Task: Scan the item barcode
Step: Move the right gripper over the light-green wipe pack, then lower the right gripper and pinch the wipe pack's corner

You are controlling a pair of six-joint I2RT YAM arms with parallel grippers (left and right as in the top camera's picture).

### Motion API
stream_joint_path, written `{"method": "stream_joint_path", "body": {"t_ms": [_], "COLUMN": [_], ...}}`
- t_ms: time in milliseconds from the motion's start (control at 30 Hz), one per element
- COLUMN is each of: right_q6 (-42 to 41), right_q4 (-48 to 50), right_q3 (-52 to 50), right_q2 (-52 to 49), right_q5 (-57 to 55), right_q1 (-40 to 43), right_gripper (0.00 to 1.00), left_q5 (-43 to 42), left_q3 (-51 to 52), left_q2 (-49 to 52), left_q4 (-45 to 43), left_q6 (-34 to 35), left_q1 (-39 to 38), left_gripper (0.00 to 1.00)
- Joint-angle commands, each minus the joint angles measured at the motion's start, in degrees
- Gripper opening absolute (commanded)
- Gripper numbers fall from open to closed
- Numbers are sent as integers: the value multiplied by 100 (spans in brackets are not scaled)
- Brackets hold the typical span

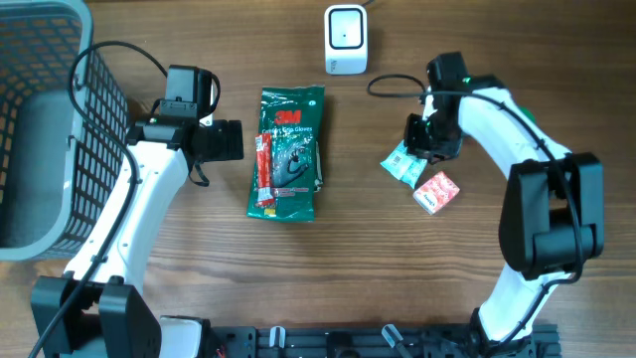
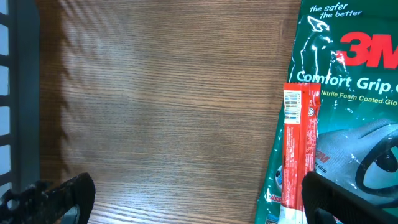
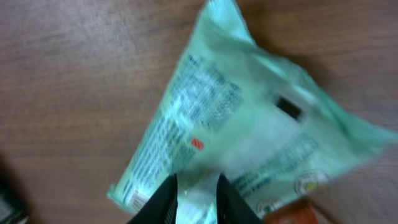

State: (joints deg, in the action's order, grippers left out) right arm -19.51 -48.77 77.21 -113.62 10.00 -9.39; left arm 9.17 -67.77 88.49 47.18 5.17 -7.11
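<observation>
Just over the green packet (image 3: 249, 124) front-right of the scanner (image 1: 346, 38) with the right gripper (image 3: 198, 202) opening, left gripper (image 1: 227, 141) gaping wide; next, probably lifting it, barcode toward the scanner.

The desk (image 1: 358, 259) is showing matt, grained wood. The glove pack (image 1: 288, 149) is gleaming as glossy plastic film; the mint packet (image 3: 249, 124) is looking like thin, crinkled, shiny plastic.
</observation>
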Motion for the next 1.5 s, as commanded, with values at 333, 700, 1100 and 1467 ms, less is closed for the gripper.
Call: {"method": "stream_joint_path", "body": {"t_ms": [333,700,1100,1467], "right_q6": [149,208,278,409], "right_q4": [-74,-1215,435,-361], "right_q3": [660,876,-798,658], "right_q2": [94,337,337,645], "right_q5": [660,586,-66,780], "right_q1": [-35,-127,-420,-393], "right_gripper": [43,6,6,20], "left_q5": [33,35,33,33], "left_q3": [33,33,33,33], "left_q2": [-28,-28,-28,-28], "left_q4": [2,2,2,2], "left_q6": [-44,-44,-44,-44], "left_q1": [26,26,26,26], "left_gripper": [100,100,100,100]}}
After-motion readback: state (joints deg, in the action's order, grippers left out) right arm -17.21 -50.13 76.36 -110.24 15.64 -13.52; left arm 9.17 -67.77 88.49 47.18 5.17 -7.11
